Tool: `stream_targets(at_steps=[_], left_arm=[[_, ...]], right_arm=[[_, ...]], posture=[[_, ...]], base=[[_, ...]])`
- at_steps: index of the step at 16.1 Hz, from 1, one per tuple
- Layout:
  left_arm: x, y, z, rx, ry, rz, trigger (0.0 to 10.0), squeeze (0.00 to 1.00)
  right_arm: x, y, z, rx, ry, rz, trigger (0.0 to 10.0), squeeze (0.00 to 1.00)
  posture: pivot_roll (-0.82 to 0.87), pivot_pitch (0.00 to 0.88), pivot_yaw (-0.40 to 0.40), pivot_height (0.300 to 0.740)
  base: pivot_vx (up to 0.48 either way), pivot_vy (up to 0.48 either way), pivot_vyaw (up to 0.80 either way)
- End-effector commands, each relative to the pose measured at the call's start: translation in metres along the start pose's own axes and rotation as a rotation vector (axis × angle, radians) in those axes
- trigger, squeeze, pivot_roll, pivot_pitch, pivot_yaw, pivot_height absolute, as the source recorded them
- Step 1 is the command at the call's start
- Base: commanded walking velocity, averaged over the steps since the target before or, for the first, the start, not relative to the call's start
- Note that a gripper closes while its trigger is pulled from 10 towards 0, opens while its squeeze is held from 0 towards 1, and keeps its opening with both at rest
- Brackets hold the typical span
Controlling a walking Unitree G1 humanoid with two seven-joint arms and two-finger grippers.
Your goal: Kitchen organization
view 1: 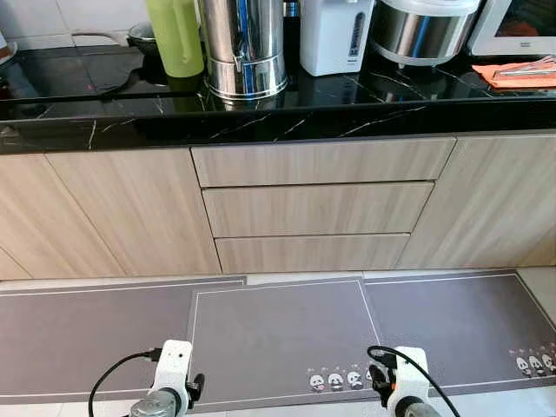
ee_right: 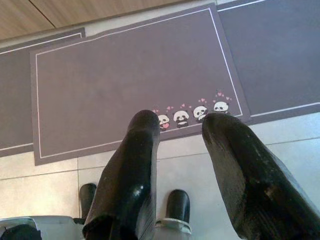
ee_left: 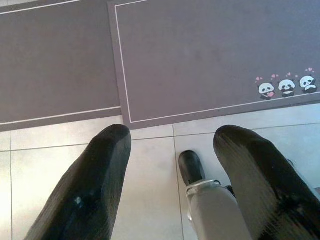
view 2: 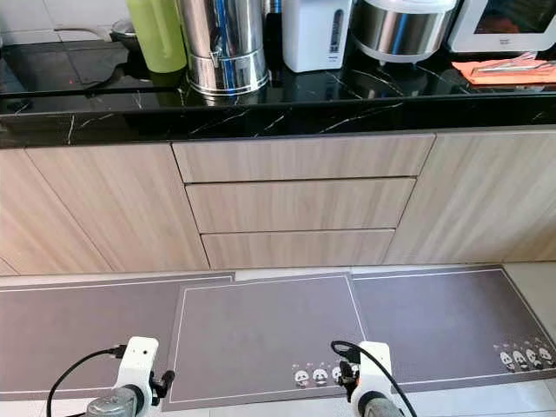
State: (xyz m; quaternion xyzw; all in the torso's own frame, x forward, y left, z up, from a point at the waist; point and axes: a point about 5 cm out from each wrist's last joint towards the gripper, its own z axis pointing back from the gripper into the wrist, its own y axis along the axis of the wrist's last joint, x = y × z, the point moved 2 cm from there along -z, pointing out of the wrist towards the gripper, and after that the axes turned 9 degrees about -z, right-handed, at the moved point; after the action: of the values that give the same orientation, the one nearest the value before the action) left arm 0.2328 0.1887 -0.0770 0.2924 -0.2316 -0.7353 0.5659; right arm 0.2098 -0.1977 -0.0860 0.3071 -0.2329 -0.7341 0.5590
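We see the left gripper [ee_left: 172,145] hanging low over the tiled floor [ee_left: 60,160], its two black fingers [ee_left: 95,185] spread well apart with nothing between them; beneath it we make out one of the robot's own black feet [ee_left: 191,166]. The right gripper [ee_right: 177,125] hangs likewise, fingers [ee_right: 132,175] apart and empty, above the near edge of the middle grey mat [ee_right: 125,75], just beside a row of small panda figures [ee_right: 192,114] printed at that mat's corner. In the head views we note both wrists [view 1: 169,382] at the lower margin, left and right [view 1: 407,382], each trailing a black cable. Three grey mats lie side by side on the floor: the left mat [view 1: 78,330], the middle mat and the right mat [view 1: 460,321], which also bears pandas [view 1: 534,363] at its near right corner. Beyond the mats stands a light wood cabinet run, with plain doors [view 1: 122,208] flanking three stacked drawers [view 1: 317,208], all closed. Above it we see a black marbled counter [view 1: 287,113]. On the counter, from left to right, stand a green bottle [view 1: 176,36], a steel urn [view 1: 243,48], a white water boiler [view 1: 334,35] and a rice cooker [view 1: 421,30]; a white appliance [view 1: 517,26] sits at the far right, and an orange cloth [view 1: 512,76] lies in front of it, near the counter edge.
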Motion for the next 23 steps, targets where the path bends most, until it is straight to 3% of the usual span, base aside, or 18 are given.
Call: stream_targets(at_steps=[1,10,16,21,23], left_arm=[[0.001,-0.003,0.000,-0.017,-0.003,-0.022,10.0,0.00],[0.000,-0.004,0.001,-0.021,0.002,-0.030,10.0,0.00],[0.000,-0.005,0.001,-0.026,0.004,-0.029,10.0,0.00],[0.000,-0.006,0.001,-0.028,0.005,-0.019,10.0,0.00],[0.002,-0.006,0.001,-0.030,0.001,-0.031,10.0,0.00]], right_arm=[[0.002,-0.003,0.001,-0.015,-0.006,0.001,10.0,0.00],[0.008,-0.013,0.005,-0.033,-0.013,-0.004,10.0,0.00],[0.013,-0.018,0.009,-0.034,-0.012,-0.004,10.0,0.00],[0.007,-0.001,0.003,0.022,0.006,-0.011,10.0,0.00],[-0.004,0.013,-0.003,0.041,0.022,-0.004,10.0,0.00]], posture=[[-0.10,0.000,0.015,0.740],[-0.09,0.000,0.015,0.740],[-0.09,0.000,0.012,0.740],[-0.09,0.000,0.011,0.740],[-0.09,0.000,0.010,0.740]], base=[[0.000,0.000,0.00],[0.000,0.000,0.00],[0.000,-0.266,0.00],[0.000,0.000,0.00],[0.000,-0.157,0.00]])
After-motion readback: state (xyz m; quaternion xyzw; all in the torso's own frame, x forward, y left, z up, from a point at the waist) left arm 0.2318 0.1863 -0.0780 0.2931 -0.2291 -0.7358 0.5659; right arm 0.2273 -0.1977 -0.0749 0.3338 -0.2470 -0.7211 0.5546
